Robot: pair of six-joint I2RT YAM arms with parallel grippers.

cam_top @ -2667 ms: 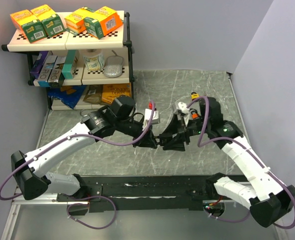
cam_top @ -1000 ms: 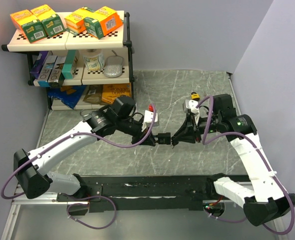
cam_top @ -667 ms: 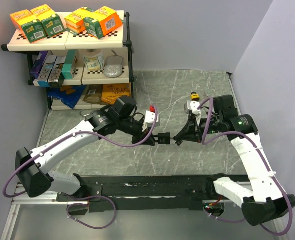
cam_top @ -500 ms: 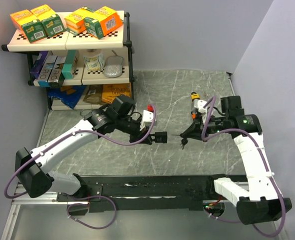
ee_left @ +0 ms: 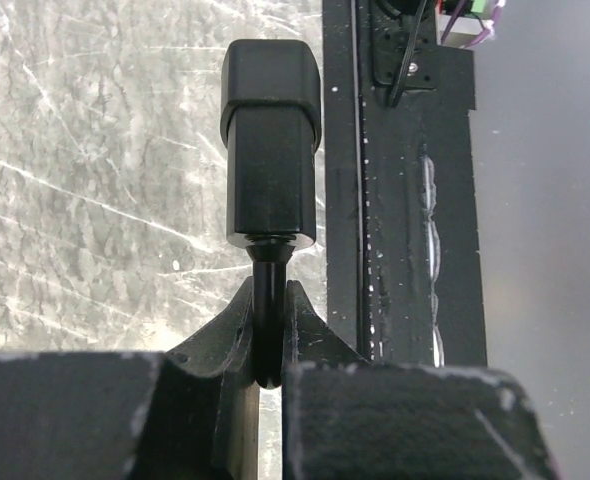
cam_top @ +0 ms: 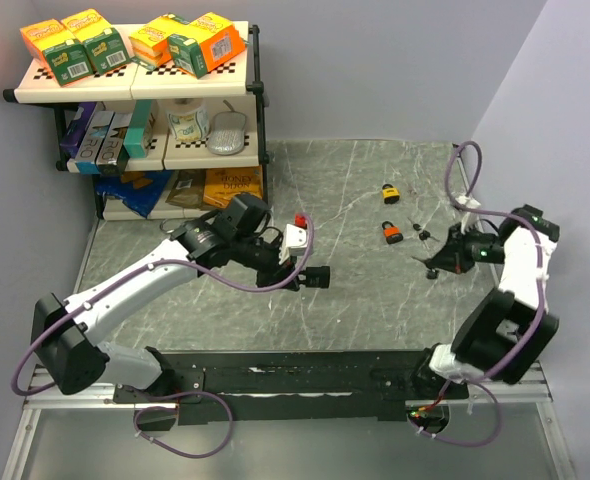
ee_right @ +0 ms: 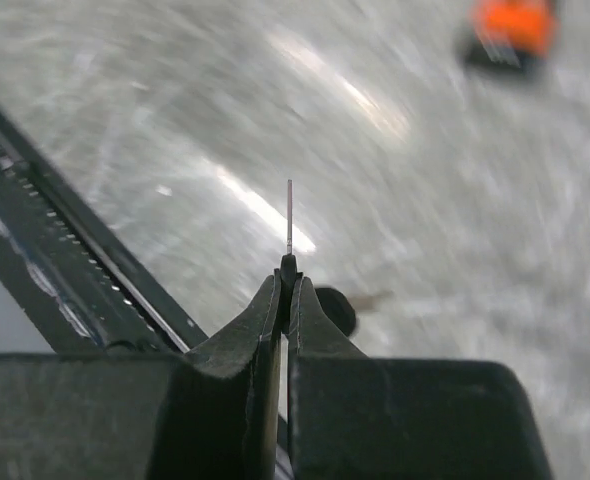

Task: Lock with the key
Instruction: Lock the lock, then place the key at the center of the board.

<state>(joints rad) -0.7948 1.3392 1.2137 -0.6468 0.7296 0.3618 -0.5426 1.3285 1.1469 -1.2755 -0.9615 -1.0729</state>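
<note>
The left tool (ee_left: 268, 335) is shut tight on the thin loop of the black lock (ee_left: 271, 150). It holds the lock over the tabletop (cam_top: 355, 170), near the middle, and the fat part of the lock sticks out past the tips. The right tool (ee_right: 285, 285) is far over on the right side, well apart from the lock. It is pinched shut on the key (ee_right: 289, 215), and the thin metal end pokes out in front. An orange lock (cam_top: 392, 233) lies on the tabletop between the two tools. A yellow lock (cam_top: 388, 191) lies a bit farther back.
</note>
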